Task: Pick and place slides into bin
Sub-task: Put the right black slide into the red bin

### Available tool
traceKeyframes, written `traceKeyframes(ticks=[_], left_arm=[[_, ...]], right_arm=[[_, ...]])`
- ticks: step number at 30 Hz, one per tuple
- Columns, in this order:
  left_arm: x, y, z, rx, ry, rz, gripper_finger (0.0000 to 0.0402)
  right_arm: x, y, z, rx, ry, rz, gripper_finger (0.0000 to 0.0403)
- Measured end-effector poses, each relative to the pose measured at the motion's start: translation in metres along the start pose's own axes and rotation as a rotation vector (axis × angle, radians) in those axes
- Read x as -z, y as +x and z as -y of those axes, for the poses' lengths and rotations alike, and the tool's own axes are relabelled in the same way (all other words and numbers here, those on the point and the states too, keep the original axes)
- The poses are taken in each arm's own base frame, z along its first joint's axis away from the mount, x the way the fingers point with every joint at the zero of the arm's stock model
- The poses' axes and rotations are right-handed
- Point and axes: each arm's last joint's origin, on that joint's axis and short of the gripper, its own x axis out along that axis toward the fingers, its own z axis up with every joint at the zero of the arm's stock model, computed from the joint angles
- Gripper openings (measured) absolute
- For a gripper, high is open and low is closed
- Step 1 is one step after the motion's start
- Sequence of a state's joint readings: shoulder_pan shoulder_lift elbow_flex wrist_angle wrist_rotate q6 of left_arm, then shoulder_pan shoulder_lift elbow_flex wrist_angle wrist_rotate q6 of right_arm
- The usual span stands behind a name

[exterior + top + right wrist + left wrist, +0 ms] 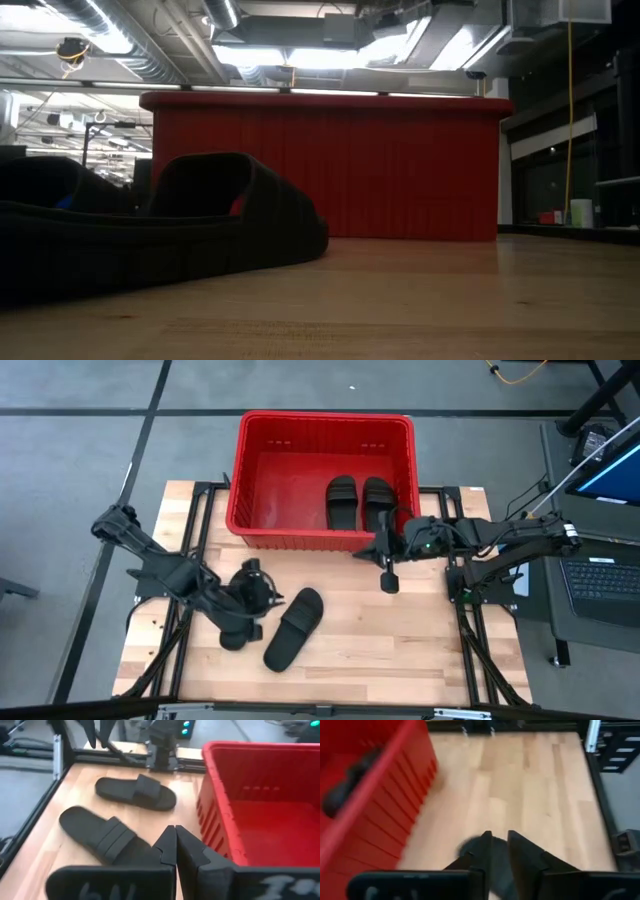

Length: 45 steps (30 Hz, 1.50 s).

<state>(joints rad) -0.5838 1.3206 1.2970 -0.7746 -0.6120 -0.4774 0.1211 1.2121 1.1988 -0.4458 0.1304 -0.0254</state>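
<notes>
Two black slides (342, 502) (376, 502) lie side by side on the floor of the red bin (245, 480), at its right end. Two more lie flat on the wooden table: one (293, 628) near the middle front, and one (236, 634) to its left, partly hidden under my left arm. Both show in the right wrist view (100, 835) (136, 792). My left gripper (265, 595) (499, 834) hovers by these two with a narrow gap between its fingers and nothing seen in it. My right gripper (387, 578) (175, 831) is shut and empty, just in front of the bin's front right corner.
The bin stands at the table's far edge, and its front wall (320, 170) rises behind the slides (170, 230). Bare wood (400, 650) lies at the front right. A laptop (600, 580) and cables sit beyond the table's right edge.
</notes>
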Motion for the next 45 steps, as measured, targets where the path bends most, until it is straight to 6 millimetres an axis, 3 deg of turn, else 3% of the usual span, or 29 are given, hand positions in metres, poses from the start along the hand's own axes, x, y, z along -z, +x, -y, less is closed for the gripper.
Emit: traceKeyframes(ticks=[6, 15, 22, 27, 31, 45], left_arm=[[0.006, 0.033, 0.008, 0.076, -0.061, -0.156, 0.012], [0.019, 0.064, 0.02, 0.021, 0.162, -0.229, 0.0173], [0.035, 0.092, 0.032, -0.026, 0.41, -0.295, 0.0175], [0.047, 0.109, 0.04, -0.036, 0.462, -0.347, 0.0169], [0.053, 0.116, 0.046, -0.036, 0.48, -0.365, 0.0166], [0.071, 0.136, 0.066, -0.031, 0.619, -0.362, 0.0159]], right_arm=[[0.002, 0.0, -0.001, -0.047, -0.033, -0.016, 0.0004], [0.011, -0.001, -0.002, -0.051, -0.017, -0.111, 0.0003], [0.011, -0.001, -0.002, -0.052, -0.021, -0.115, 0.0002], [0.011, -0.005, -0.001, -0.052, -0.019, -0.109, 0.0002], [0.008, -0.019, 0.001, -0.048, -0.011, -0.056, 0.0002], [0.045, -0.059, 0.005, -0.043, 0.047, 0.199, 0.0002]])
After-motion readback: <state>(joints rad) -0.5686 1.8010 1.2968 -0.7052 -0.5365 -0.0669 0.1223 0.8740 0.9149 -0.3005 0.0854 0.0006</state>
